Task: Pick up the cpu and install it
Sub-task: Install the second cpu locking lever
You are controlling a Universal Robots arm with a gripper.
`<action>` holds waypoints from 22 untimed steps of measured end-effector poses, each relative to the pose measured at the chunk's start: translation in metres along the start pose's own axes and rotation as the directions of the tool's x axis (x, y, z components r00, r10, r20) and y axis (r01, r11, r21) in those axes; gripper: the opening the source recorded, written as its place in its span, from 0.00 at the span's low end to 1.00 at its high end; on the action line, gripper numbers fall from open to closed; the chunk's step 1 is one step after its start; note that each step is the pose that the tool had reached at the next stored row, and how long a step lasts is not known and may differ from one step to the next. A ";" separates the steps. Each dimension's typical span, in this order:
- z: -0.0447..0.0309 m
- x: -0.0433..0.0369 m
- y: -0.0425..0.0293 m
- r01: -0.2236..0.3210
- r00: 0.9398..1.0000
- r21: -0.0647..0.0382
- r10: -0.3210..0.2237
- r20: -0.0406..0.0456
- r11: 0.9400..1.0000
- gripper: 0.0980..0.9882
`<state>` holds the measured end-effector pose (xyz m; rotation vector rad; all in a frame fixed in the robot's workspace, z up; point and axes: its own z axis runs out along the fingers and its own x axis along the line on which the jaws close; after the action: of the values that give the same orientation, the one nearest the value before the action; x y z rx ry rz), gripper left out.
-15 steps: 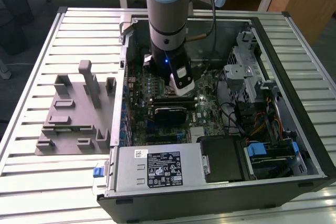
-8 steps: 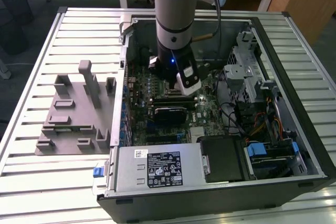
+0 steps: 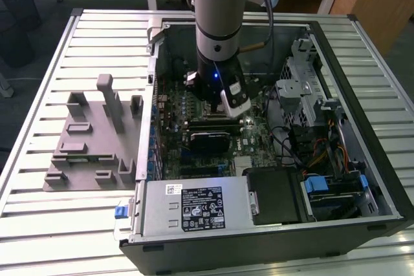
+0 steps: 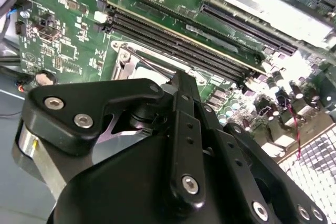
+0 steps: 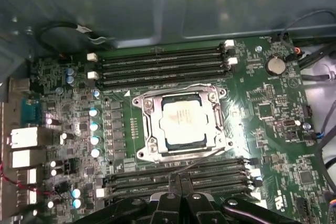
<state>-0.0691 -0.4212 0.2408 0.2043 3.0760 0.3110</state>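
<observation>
The cpu (image 5: 182, 123) is seen in the first wrist view a little right of the frame's centre, lying flat inside the socket frame (image 5: 181, 124) on the green motherboard (image 5: 273, 108). Its pale metal top is uncovered, and a thin metal lever (image 5: 202, 160) runs across the lower edge of the socket. Dark memory slots (image 5: 163, 61) are placed above the socket and below it.

The gripper (image 5: 177, 182) is seen at the lower centre of this frame, with its two fingers pressed together and nothing between them. It is held above the board and apart from the cpu.

In the exterior view, the arm (image 3: 218, 30) reaches down from the upper centre into the open computer case (image 3: 362, 159). A grey slotted tray (image 3: 90, 137) lies on the table (image 3: 39, 224) at the left of the frame.
</observation>
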 end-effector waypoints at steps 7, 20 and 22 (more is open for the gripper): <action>0.0112 0.0013 0.0016 -0.001 1.000 0.001 0.001 -0.003 1.000 0.01; 0.0282 0.0187 -0.0042 -0.002 1.000 0.002 0.002 -0.009 1.000 0.01; 0.0309 0.0206 -0.0051 -0.002 1.000 0.001 0.002 -0.009 1.000 0.01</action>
<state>-0.0884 -0.4172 0.2090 0.2062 3.0852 0.3115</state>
